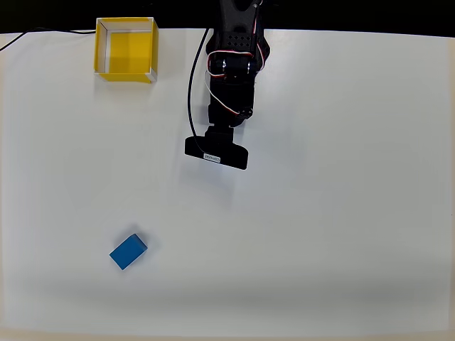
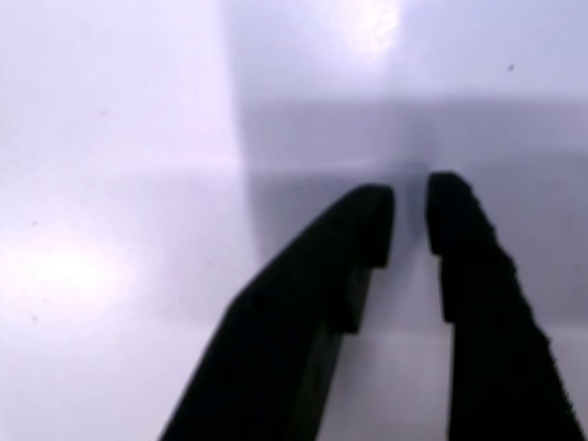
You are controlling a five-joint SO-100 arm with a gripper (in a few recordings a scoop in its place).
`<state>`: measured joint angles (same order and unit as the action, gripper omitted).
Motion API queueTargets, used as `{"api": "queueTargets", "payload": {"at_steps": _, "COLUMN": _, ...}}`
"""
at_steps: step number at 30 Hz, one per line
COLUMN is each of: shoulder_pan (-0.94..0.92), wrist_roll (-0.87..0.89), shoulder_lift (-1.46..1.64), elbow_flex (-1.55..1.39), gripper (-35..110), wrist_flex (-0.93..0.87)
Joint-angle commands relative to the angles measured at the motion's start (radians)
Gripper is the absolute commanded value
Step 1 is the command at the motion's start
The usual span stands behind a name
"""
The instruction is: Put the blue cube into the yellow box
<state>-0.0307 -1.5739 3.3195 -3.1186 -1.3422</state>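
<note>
1. Your surface (image 1: 341, 213) is plain white and evenly lit, with a dark strip along its far edge in the overhead view; a black cable runs down beside the arm.
2. In the wrist view your gripper (image 2: 409, 225) hangs over bare white surface with its two dark fingers nearly together, a thin gap between the tips and nothing held in it. In the overhead view the gripper sits under the black wrist camera (image 1: 217, 153), near the middle of the surface toward the far edge.
3. The blue cube (image 1: 128, 251) lies flat on the surface, turned at an angle, well apart from the arm, toward the near-left in the overhead view.
4. The yellow box (image 1: 126, 74) stands open-topped at the far-left corner, well apart from the cube, with nothing in it.
5. By my reading you are at the very first step: the reach toward the cube has not begun, and no grasp has been made.
6. Your next move calls for swinging toward the near-left, spreading the fingers wider than the cube, and matching the wrist to its angled sides before you descend.
</note>
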Motion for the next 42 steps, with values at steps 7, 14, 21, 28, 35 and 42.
{"api": "queueTargets", "payload": {"at_steps": 7, "shoulder_pan": -0.020, "wrist_roll": -0.017, "shoulder_lift": 0.025, "elbow_flex": -0.026, "gripper": 0, "wrist_flex": -0.014}}
{"api": "queueTargets", "payload": {"at_steps": 14, "shoulder_pan": -0.025, "wrist_roll": -0.034, "shoulder_lift": 0.020, "elbow_flex": -0.026, "gripper": 0, "wrist_flex": -0.006}}
{"api": "queueTargets", "payload": {"at_steps": 21, "shoulder_pan": -0.086, "wrist_roll": -0.003, "shoulder_lift": -0.299, "elbow_flex": 0.245, "gripper": 4, "wrist_flex": 0.167}}
{"api": "queueTargets", "payload": {"at_steps": 28, "shoulder_pan": -0.216, "wrist_roll": 0.055, "shoulder_lift": -0.773, "elbow_flex": 0.741, "gripper": 11, "wrist_flex": 0.290}}
{"api": "queueTargets", "payload": {"at_steps": 35, "shoulder_pan": -0.376, "wrist_roll": 0.140, "shoulder_lift": -1.201, "elbow_flex": 1.118, "gripper": 17, "wrist_flex": 0.477}}
{"api": "queueTargets", "payload": {"at_steps": 42, "shoulder_pan": -0.491, "wrist_roll": 0.196, "shoulder_lift": -1.546, "elbow_flex": 1.427, "gripper": 30, "wrist_flex": 0.558}}
